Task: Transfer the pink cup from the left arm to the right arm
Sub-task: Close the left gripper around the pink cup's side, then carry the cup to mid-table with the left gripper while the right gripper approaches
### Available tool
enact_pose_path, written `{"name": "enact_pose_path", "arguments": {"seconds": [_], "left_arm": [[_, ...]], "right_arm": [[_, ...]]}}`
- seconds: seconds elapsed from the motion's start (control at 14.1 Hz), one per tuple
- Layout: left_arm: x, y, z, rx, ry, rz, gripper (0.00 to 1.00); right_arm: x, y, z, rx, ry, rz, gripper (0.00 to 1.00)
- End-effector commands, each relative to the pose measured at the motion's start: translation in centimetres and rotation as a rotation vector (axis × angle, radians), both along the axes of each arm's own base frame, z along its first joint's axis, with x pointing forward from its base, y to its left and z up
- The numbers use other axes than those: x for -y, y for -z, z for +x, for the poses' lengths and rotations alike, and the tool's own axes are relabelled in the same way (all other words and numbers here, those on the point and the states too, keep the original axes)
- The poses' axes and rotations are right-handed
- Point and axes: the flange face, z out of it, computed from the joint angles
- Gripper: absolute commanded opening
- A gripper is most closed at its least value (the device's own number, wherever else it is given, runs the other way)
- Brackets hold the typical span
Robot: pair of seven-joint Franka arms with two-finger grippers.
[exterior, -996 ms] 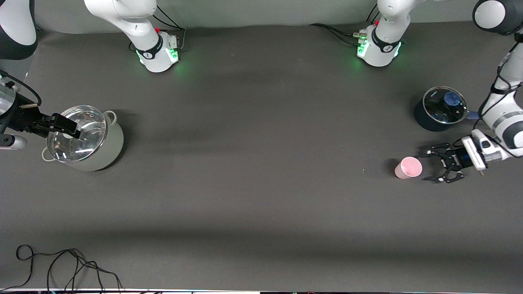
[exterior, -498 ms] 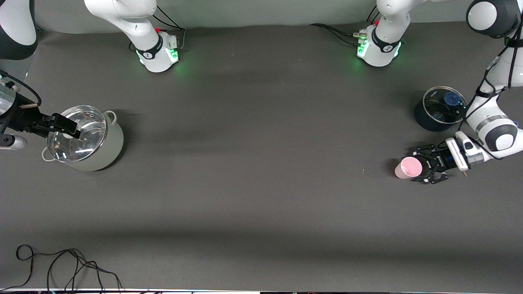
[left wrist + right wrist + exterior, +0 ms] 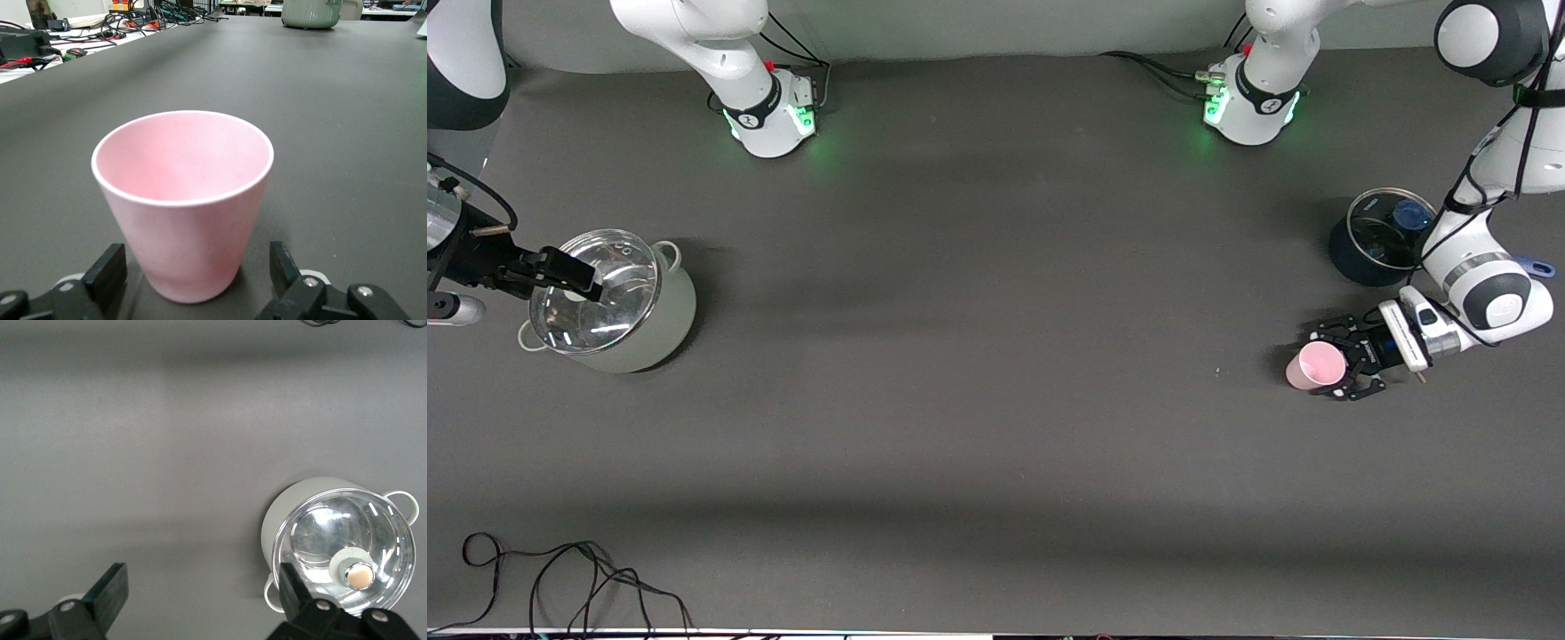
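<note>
The pink cup stands upright on the dark table toward the left arm's end, its mouth open to the top. My left gripper is low at the table with its claw fingers on either side of the cup. In the left wrist view the cup fills the space between the fingers, with a small gap showing on each side, so the left gripper is open around it. My right gripper waits open over the pale green pot; in its own view the right gripper holds nothing.
The pale green pot carries a glass lid with a knob. A dark pot with a glass lid stands farther from the front camera than the cup. A black cable lies at the table's front edge.
My left gripper has slid toward the cup until its fingers flank it, and they have narrowed a little. The cup and the right arm have not moved.
</note>
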Motion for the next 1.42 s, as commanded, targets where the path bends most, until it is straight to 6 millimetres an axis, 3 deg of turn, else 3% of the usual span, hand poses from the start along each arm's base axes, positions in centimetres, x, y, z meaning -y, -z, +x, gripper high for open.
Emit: {"name": "enact_pose_path", "arguments": {"seconds": [0.0, 0.07, 0.28, 0.5, 0.85, 1.07, 1.21, 1.35], "left_arm": [[0.7, -0.2, -0.1, 0.020, -0.011, 0.014, 0.93], [0.8, -0.1, -0.1, 0.019, -0.020, 0.007, 0.92], [1.0, 0.0, -0.2, 0.015, -0.018, 0.006, 0.70], [0.9, 0.0, -0.1, 0.010, -0.023, 0.003, 0.55], [1.6, -3.2, 2.9, -0.058, -0.061, -0.005, 0.48], [5.1, -8.0, 5.5, -0.140, -0.079, -0.015, 0.44], [8.8, -12.1, 7.0, -0.207, -0.098, -0.038, 0.43], [13.4, -15.7, 8.2, -0.273, -0.100, -0.054, 0.43]], "right_arm": [[-0.3, -0.3, -0.5, 0.007, 0.003, -0.008, 1.00], [-0.3, -0.3, -0.5, 0.007, 0.003, -0.007, 1.00], [-0.3, -0.3, -0.5, 0.007, 0.003, -0.007, 1.00], [-0.2, -0.3, -0.5, 0.007, 0.003, -0.008, 1.00], [-0.3, -0.3, -0.5, 0.007, 0.003, -0.008, 1.00], [-0.3, -0.3, -0.5, 0.006, 0.020, -0.007, 1.00], [-0.7, -0.5, -0.6, 0.005, 0.111, -0.005, 1.00], [-3.3, -0.5, -0.5, 0.005, 0.228, -0.003, 1.00]]}}
